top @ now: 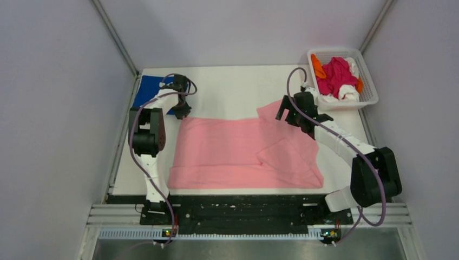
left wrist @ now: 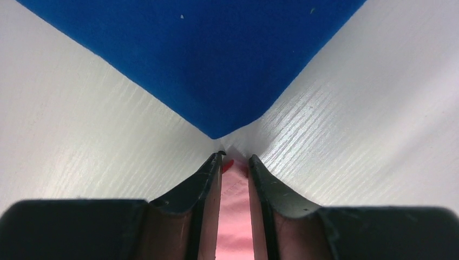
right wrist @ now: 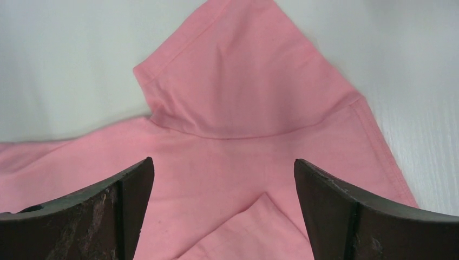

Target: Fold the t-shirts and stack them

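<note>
Probably a lab: bare grey booth walls (top: 54,81), aluminium rail (top: 116,214).

The light pink t-shirt (top: 243,151) is lying spread flat across the middle of the table (top: 233,86), one sleeve folding over its near right part. Its far left corner is sitting pinched in the left tool (left wrist: 235,158). The royal blue t-shirt (top: 145,91) is lying flat just beyond that corner. Magenta (top: 335,76), orange (top: 318,69) and white (top: 349,93) t-shirts are lying heaped in the basket (top: 370,81).

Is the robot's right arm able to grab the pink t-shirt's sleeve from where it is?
Probably yes. The right arm hangs just over the pink t-shirt, its jaws wide open and facing the sleeve, and nothing lies between them.
</note>
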